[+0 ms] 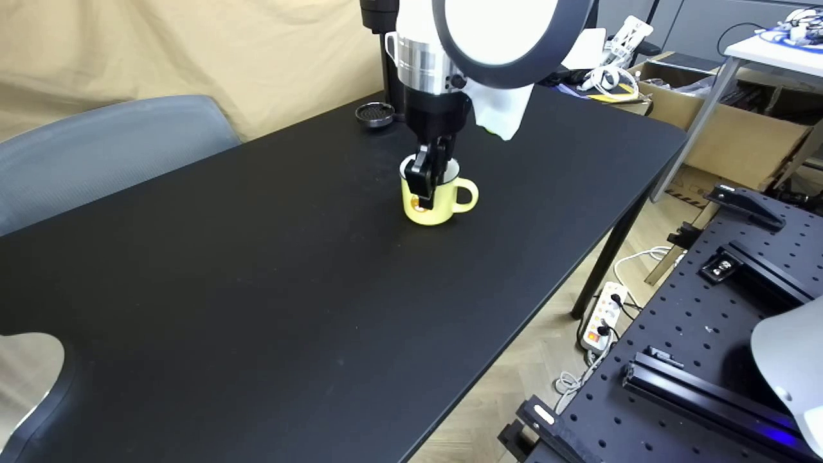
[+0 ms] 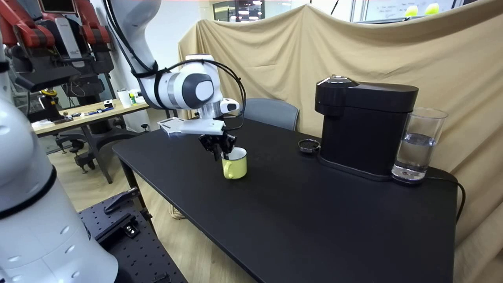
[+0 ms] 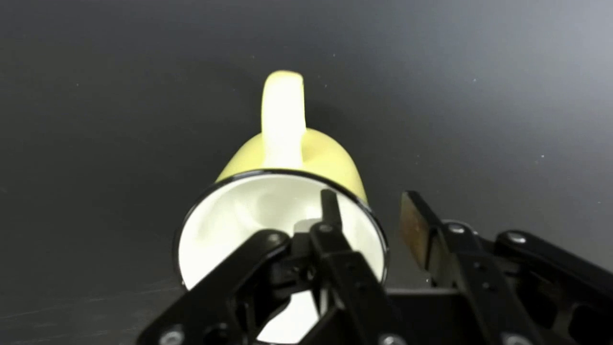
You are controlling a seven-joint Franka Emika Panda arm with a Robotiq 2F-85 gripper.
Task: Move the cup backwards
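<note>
on the black table (image 1: 257, 296), the yellow mug (image 2: 237, 168) stands upright; the claw (image 3: 369, 203) is parted, one finger (image 3: 331, 211) inside, one outside the wall (nothing gripped, apparently). best to close squarely on the rim, then slide it level, slowly.

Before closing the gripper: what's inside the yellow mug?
In the wrist view, one finger of the open gripper reaches into the mug; the other is outside it. I make out no contents against the white interior. The gripper covers part of it; anything beneath is hidden.
</note>
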